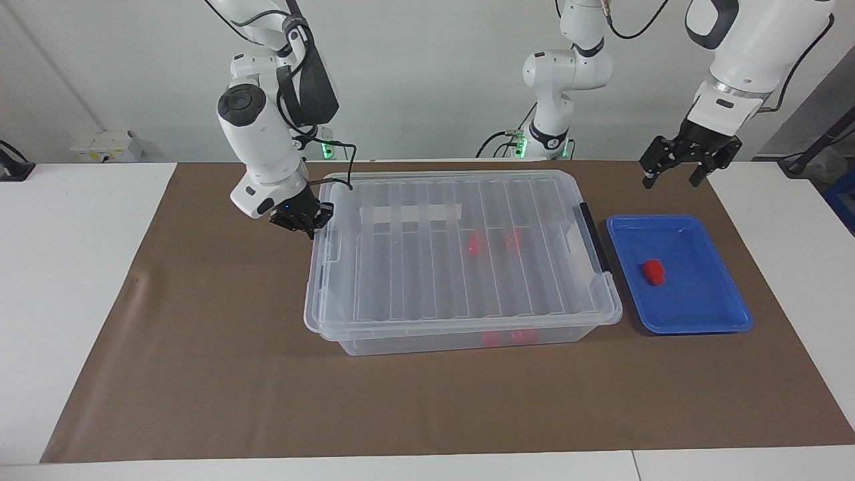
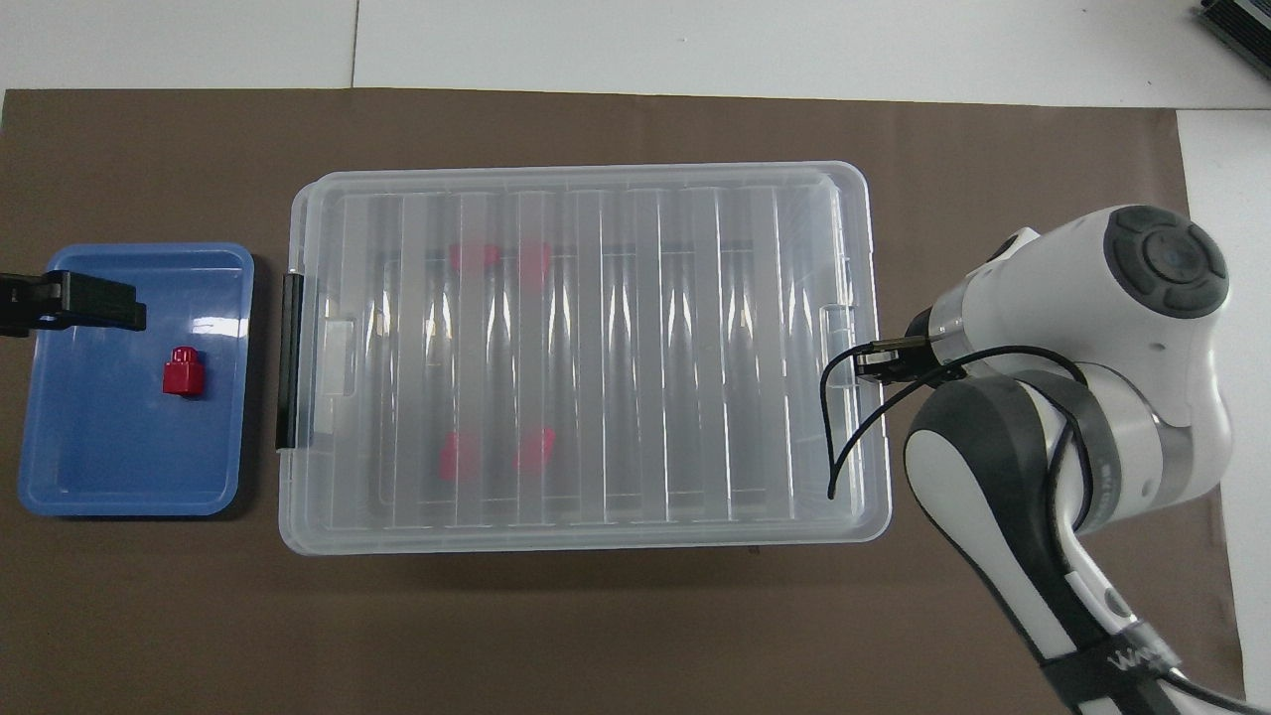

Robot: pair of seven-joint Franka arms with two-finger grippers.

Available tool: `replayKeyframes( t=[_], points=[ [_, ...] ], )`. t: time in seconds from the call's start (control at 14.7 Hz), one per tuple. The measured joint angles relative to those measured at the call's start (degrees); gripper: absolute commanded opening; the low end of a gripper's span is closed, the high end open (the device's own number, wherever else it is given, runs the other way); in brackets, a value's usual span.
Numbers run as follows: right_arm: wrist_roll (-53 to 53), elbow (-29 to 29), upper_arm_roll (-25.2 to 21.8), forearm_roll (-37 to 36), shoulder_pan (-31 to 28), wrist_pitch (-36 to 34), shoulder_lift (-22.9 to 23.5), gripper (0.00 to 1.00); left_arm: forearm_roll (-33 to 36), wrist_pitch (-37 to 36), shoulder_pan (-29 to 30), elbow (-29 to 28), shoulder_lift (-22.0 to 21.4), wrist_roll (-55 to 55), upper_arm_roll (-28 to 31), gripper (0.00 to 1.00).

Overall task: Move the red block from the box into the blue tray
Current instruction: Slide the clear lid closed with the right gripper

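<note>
Resting at the middle of the shallow blue plastic tray (image 1: 695, 314), your small red plastic block (image 1: 654, 272) looks delivered, so the empty, spread left gripper (image 1: 674, 175) hovers at the tray's twelve o'clock in the facing view, while the right gripper (image 1: 302, 220), shut, sits at the lidded clear plastic box's (image 1: 461, 260) nine o'clock end.

My bench: white table (image 1: 73, 280), wide brown paper mat (image 1: 220, 374) covering most of top, crease mark near mat's left edge in facing view. Seam between white panels (image 2: 354, 45) at upper left of overhead view. Plain pale wall (image 1: 427, 73) across top of facing view, evenly lit, soft glare. Small white socket box (image 1: 107, 145) at upper left by wall. Green indicator lights (image 1: 326, 150) at centre top. Dark gear (image 1: 818, 150) at upper right edge.
</note>
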Motion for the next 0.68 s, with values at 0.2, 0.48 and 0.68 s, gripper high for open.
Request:
replayKeyframes(
  t=[0.2,0.48,0.68],
  points=[
    [0.0,0.0,0.0,0.0,0.2,0.0,0.0,0.0,0.0,0.0,0.0,0.0,0.0,0.0,0.0,1.0],
    [0.0,-0.1,0.0,0.0,0.8,0.1,0.0,0.0,0.0,0.0,0.0,0.0,0.0,0.0,0.0,1.0],
    [0.0,-0.1,0.0,0.0,0.8,0.1,-0.1,0.0,0.0,0.0,0.0,0.0,0.0,0.0,0.0,1.0]
  ],
)
